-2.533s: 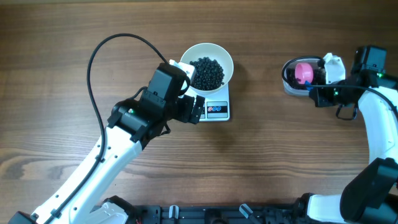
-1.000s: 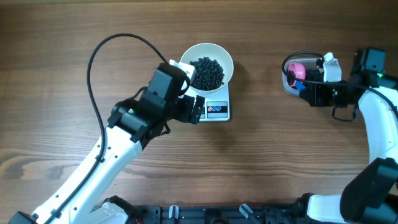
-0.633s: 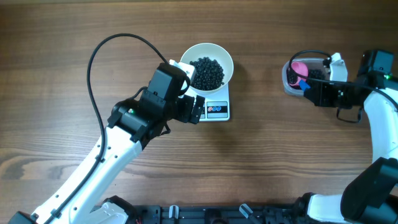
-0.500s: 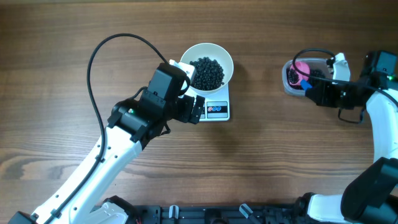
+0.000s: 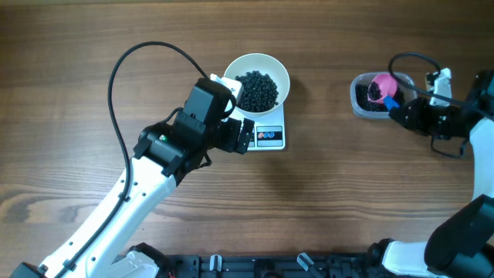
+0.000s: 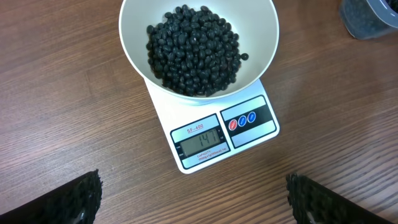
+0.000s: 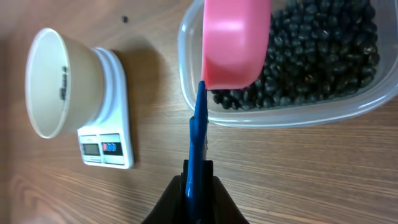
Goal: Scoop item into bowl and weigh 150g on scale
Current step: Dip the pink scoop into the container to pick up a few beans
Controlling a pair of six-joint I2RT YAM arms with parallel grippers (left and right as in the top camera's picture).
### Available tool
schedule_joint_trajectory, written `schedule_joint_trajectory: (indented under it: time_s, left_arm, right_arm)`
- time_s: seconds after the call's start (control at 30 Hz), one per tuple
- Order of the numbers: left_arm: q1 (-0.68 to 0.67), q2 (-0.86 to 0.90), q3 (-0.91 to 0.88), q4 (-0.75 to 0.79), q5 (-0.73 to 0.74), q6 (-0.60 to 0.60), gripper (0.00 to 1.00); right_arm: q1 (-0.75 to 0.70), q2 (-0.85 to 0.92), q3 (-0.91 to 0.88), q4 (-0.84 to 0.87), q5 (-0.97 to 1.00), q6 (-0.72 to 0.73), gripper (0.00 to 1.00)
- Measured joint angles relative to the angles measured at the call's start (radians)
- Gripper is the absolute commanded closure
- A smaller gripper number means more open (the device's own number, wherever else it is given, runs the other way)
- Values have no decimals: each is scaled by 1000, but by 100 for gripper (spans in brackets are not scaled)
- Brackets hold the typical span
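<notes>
Right tool pinches the pink scoop by its blue handle over the tub; the bowl on the scale lies well apart leftward, beside the spread left tool.

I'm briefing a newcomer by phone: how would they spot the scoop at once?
On the brown wooden table, look to the right side, where a clear plastic tub holds small black beans. Over it is the small pink plastic scoop, its blue handle pinched in the right tool. It is the only pink thing; the round white bowl stands well to its left.
</notes>
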Motion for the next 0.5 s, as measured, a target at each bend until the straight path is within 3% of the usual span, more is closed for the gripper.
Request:
schedule_joint_trajectory:
  time_s: [0.33, 0.5]
  left_arm:
    - [0, 0, 0, 0, 0, 0, 0]
    - [0, 0, 0, 0, 0, 0, 0]
  right_arm:
    - [-21, 0, 0, 3, -148, 23, 96]
    - [-21, 0, 0, 19, -313, 26, 96]
